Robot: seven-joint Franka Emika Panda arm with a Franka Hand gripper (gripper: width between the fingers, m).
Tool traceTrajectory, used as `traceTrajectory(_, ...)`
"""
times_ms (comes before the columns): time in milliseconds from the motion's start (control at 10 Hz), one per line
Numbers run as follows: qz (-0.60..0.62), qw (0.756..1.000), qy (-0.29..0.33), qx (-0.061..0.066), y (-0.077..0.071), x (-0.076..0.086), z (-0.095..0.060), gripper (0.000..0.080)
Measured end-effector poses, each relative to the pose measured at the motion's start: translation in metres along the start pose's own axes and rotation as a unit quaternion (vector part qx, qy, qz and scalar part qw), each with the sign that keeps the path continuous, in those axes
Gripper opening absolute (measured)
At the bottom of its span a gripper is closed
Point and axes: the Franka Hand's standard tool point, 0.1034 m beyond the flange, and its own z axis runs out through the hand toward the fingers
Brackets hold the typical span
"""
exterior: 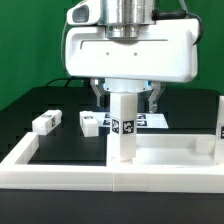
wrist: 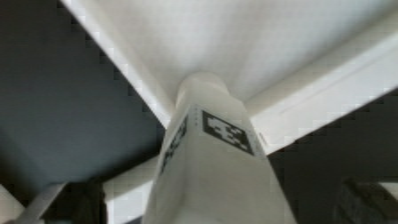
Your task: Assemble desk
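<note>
A white leg (exterior: 122, 125) with black-and-white tags stands upright at the corner of the white tabletop panel (exterior: 175, 152), on the side toward the exterior view's left. My gripper (exterior: 127, 100) hangs straight over the leg's top, open. Its dark fingers (exterior: 101, 95) flank the leg with a gap on each side. In the wrist view the leg (wrist: 214, 140) runs up the middle between the jaws of the gripper (wrist: 210, 212), and the tabletop (wrist: 231, 40) lies beyond it. Nothing is held.
Two loose tagged legs (exterior: 45, 122) (exterior: 90, 122) lie on the black surface at the exterior view's left. Another leg (exterior: 220, 118) stands at the right edge. The marker board (exterior: 152, 120) lies behind the gripper. A white rim (exterior: 50, 168) borders the front.
</note>
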Motion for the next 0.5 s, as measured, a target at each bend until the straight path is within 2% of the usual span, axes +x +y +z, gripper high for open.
traceTrajectory(200,-0.105,0.995,0.002,0.000,0.0006,0.0013,-0.0019,0.0648)
traceTrajectory(500,-0.250,0.968,0.003,-0.002,0.0049,0.0034,-0.0034,0.0648)
